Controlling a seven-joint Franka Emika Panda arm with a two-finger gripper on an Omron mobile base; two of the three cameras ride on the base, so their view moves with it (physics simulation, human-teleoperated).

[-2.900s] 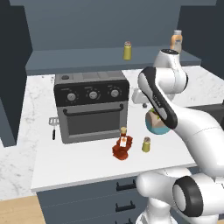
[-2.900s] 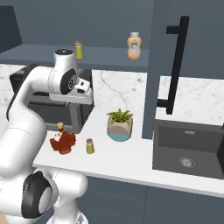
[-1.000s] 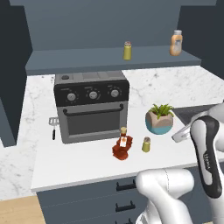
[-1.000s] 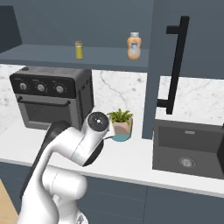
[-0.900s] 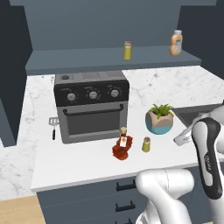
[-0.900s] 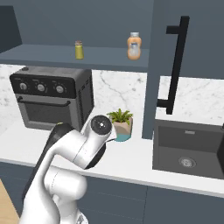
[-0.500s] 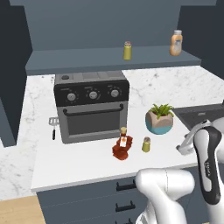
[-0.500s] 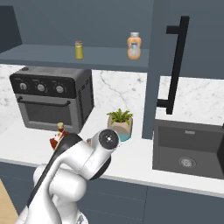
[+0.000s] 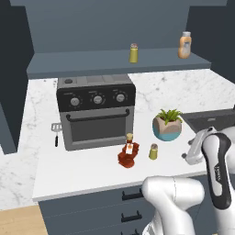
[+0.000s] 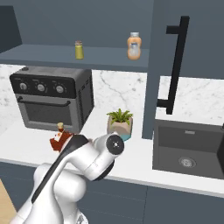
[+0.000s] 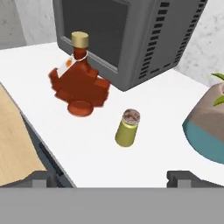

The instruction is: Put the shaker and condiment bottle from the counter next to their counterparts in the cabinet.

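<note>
Here's the pincer [image 11: 112,177], fingers spread to their full width and nothing between them, looking down across the counter [image 9: 87,170]; just ahead of it, almost dead centre between the two tips, stands the shaker [image 11: 127,127], yellow-green with its greyish cap, upright and free; that lineup reads as a set-up for a straight reach onto it. Farther out and off to one side of the shaker sits the condiment bottle [image 11: 78,83], red-brown, bulbous, tan cap up, white label on the neck, its back close to the toaster oven [image 11: 131,35]; the two are near each other but apart, so the shaker looks reachable without knocking the bottle. On the opposite side, close to one fingertip, is the potted plant [image 11: 209,124] in its teal-and-tan pot; that is the neighbour to mind on approach.

From the left base view the shaker [image 9: 153,151] and bottle [image 9: 128,152] stand in front of the oven near the counter's front edge; the plain white top runs back to a marble wall; a spatula [image 9: 56,131] lies beside the oven. Up above, the cabinet [image 9: 114,62] shelf carries the pink-capped shaker [image 9: 133,53] and the orange bottle [image 9: 184,45], well apart, with room beside each; a dark sink [image 10: 188,148] lies off to the right.
</note>
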